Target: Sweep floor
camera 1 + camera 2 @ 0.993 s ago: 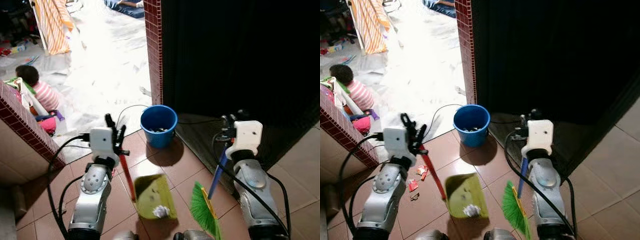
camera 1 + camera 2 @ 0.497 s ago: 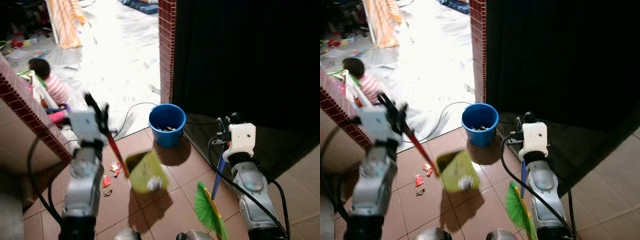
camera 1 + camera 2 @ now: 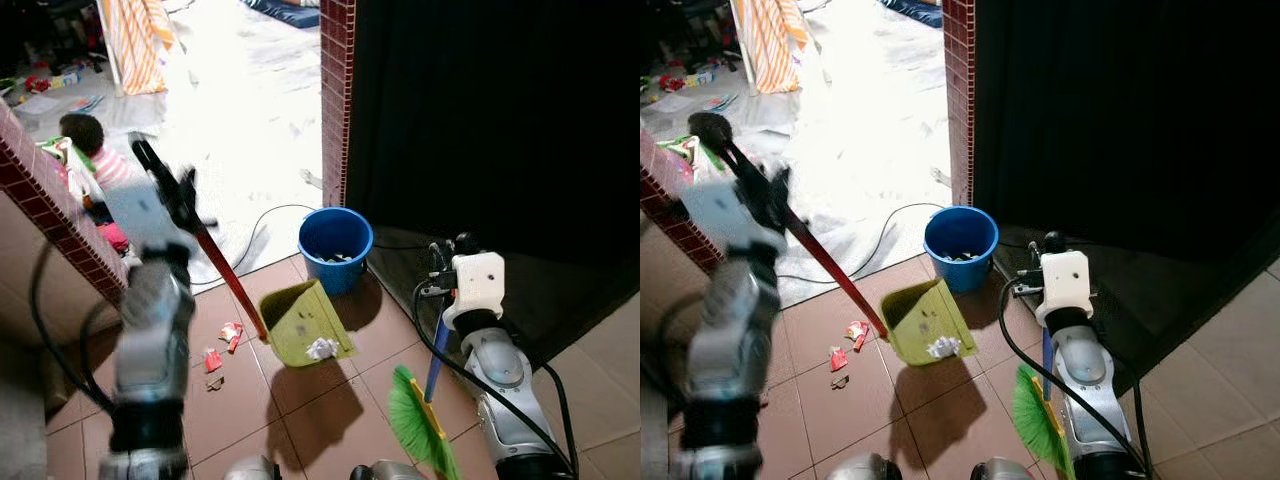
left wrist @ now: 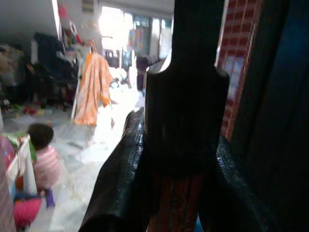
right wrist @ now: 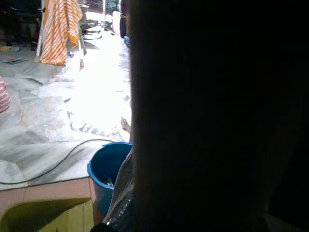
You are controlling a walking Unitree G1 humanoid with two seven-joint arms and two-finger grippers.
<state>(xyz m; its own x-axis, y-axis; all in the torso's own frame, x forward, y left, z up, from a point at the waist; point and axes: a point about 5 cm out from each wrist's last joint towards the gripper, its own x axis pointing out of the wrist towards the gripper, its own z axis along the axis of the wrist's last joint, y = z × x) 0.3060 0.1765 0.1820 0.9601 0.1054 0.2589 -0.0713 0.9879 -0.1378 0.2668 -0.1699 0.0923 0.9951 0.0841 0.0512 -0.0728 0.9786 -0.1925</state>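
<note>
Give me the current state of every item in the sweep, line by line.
dustpan: tilted, held by its red handle, with crumpled paper inside.
blue bucket: upright on the tiles, some debris inside.
broom: green bristles down, blue handle held by the right gripper.
left gripper: raised, shut on the dustpan handle.
red scraps: loose on the tiles, unswept.

Brown tiled floor (image 3: pixel 300 410) meets a pale, brightly lit floor beyond the brick pillar. Blue bucket (image 3: pixel 335 247) stands on the tiles beside the pillar base (some scraps inside). Small red and white litter scraps (image 3: pixel 220 345) lie on the tiles left of the bucket. A black cable (image 3: pixel 262 222) runs across the pale floor toward the bucket.
</note>
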